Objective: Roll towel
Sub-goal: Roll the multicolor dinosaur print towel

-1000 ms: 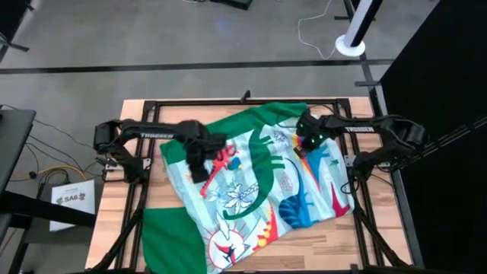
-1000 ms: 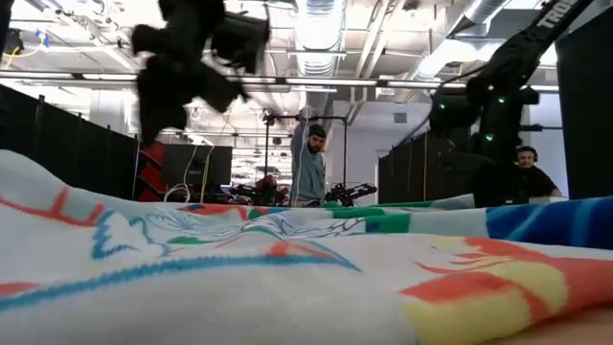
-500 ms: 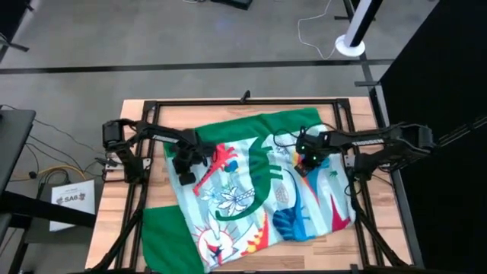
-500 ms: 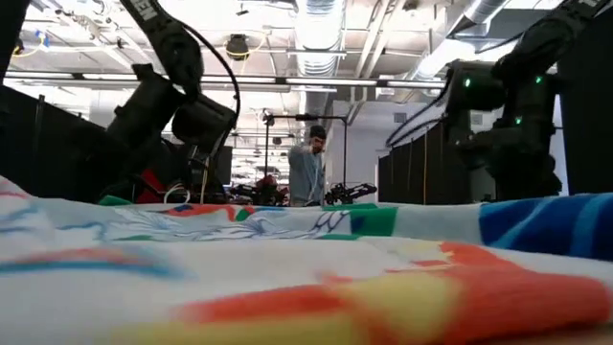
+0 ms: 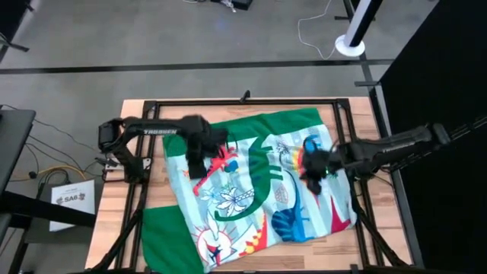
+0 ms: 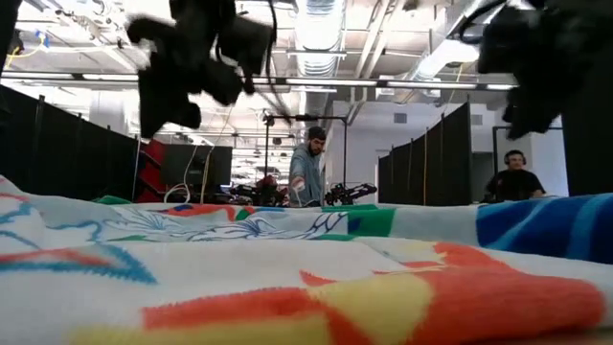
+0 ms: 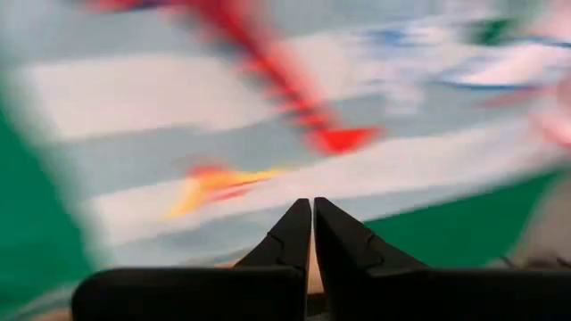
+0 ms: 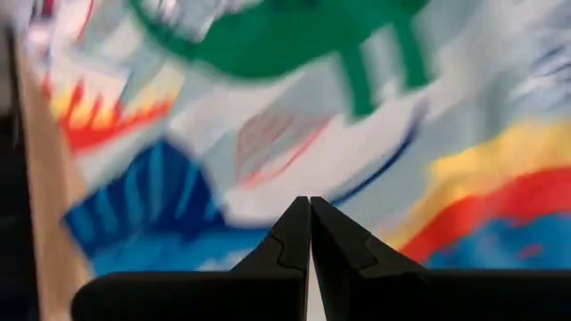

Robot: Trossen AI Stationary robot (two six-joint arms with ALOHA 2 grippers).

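Observation:
The towel [image 5: 251, 183] lies spread across most of the table, print side up. Its green border [image 5: 281, 122] runs along the far side, and a green corner [image 5: 171, 240] reaches the near left edge. My left gripper [image 5: 196, 170] hovers over the towel's left part, shut with nothing between its fingers [image 7: 312, 214]. My right gripper [image 5: 310, 181] hovers over the right part, also shut on nothing [image 8: 310, 214]. In the low view both hang well above the cloth [image 6: 306, 278].
The wooden table [image 5: 137, 205] carries a black frame of rails [image 5: 243, 101] around the towel. Bare wood shows along the left side and near right corner. Beyond the table, a person stands [image 6: 306, 172] and another sits [image 6: 517, 182].
My left gripper has dipped toward the towel and risen again over its left part. My right gripper has moved toward the table's near edge, over the towel's right part. The towel's far right part, bunched a second ago, now lies spread flatter toward the right.

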